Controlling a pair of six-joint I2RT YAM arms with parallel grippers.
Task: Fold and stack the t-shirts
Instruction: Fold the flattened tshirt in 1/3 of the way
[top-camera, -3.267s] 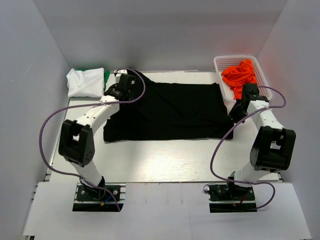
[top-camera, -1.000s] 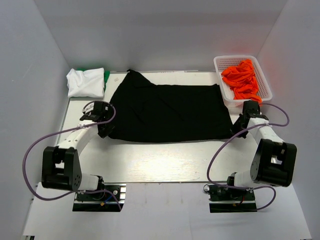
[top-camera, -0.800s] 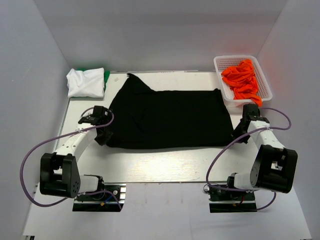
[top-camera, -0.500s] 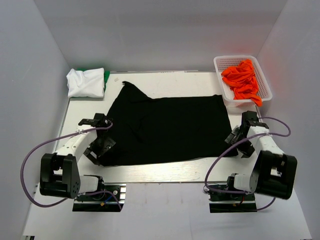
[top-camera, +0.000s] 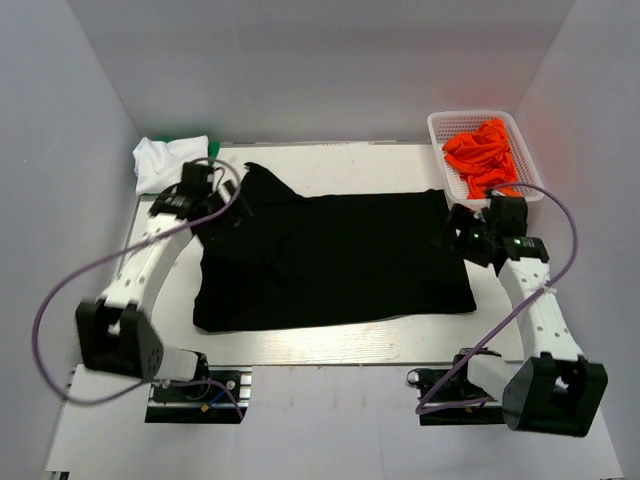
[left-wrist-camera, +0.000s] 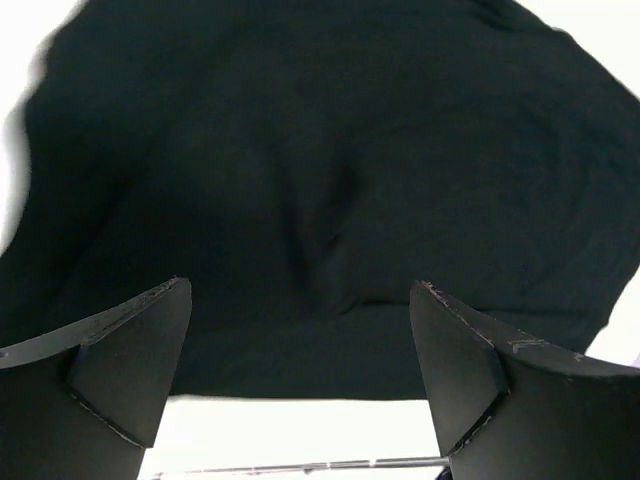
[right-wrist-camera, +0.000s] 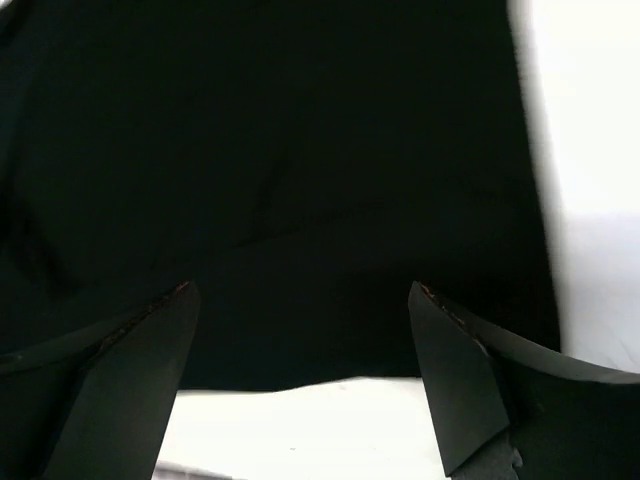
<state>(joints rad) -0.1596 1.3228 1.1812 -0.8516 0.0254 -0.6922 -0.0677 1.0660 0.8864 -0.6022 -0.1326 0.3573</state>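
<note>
At the far left corner of the table (top-camera: 330, 345) lies a white t-shirt (top-camera: 165, 162) with a green one (top-camera: 213, 150) showing at its edge. Just beside them the left gripper (left-wrist-camera: 298, 300) hangs over the left end of the black t-shirt (top-camera: 330, 260), fingers spread wide, nothing between them. That shirt lies flat across mid-table; over its right edge the right gripper (right-wrist-camera: 300, 295) is likewise spread and empty, near the white basket (top-camera: 438, 125) of orange t-shirts (top-camera: 485, 155)
</note>
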